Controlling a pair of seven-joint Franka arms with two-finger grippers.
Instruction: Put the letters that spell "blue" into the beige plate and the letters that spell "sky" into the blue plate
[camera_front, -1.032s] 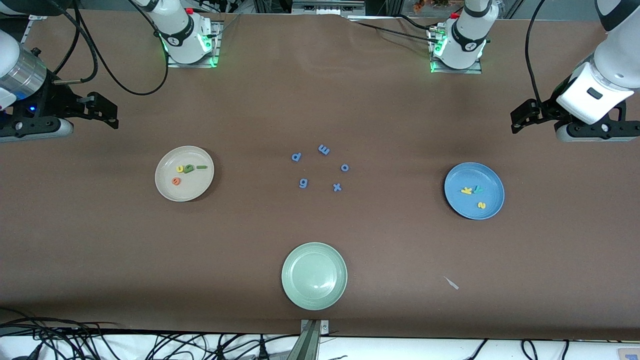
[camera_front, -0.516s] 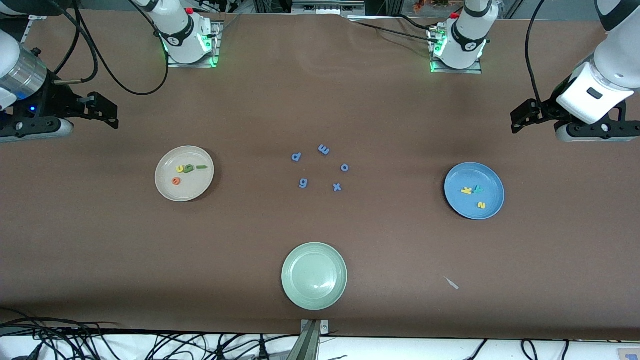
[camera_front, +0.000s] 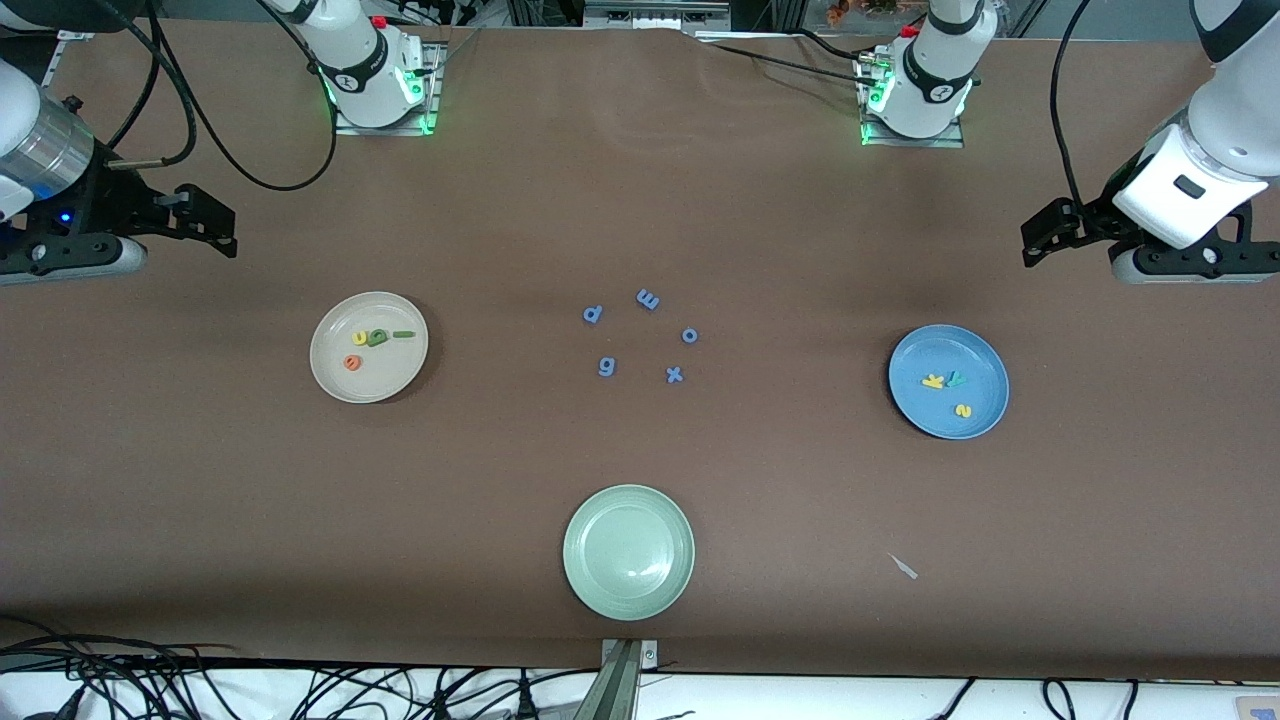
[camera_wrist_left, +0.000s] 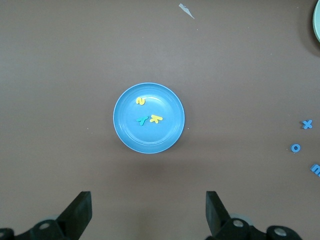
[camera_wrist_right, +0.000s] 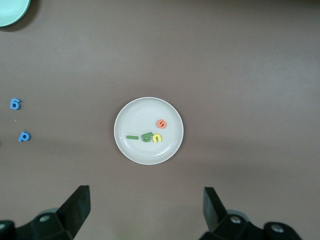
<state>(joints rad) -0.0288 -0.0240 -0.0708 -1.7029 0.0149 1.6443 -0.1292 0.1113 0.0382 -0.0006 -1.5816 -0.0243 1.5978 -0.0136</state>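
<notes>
Two sets of fingers stand spread wide and grasp nothing on my feeds: the left gripper (camera_wrist_left: 146, 210) hangs over bare desk (camera_front: 800, 480) at its own arm's end, the right gripper (camera_wrist_right: 145, 207) likewise at the right arm's end, both arms waiting. In the beige plate (camera_front: 390, 380) I see the olive "b" (camera_front: 376, 337) touching the yellow "u" (camera_front: 360, 338), the green "l" (camera_front: 403, 334) just beside them and the orange "e" (camera_front: 352, 363) nearer the front camera, while the blue plate (camera_front: 975, 350) holds the yellow "k" (camera_front: 933, 381) against the teal "y" (camera_front: 956, 378), with the yellow "s" (camera_front: 963, 410) a little nearer the camera. Between the two plates five blue letters (camera_front: 606, 367) lie loose on the desk, and a pale green plate (camera_front: 628, 595) sits nearest the camera, with a small pale scrap (camera_front: 904, 567) toward the left arm's end.
</notes>
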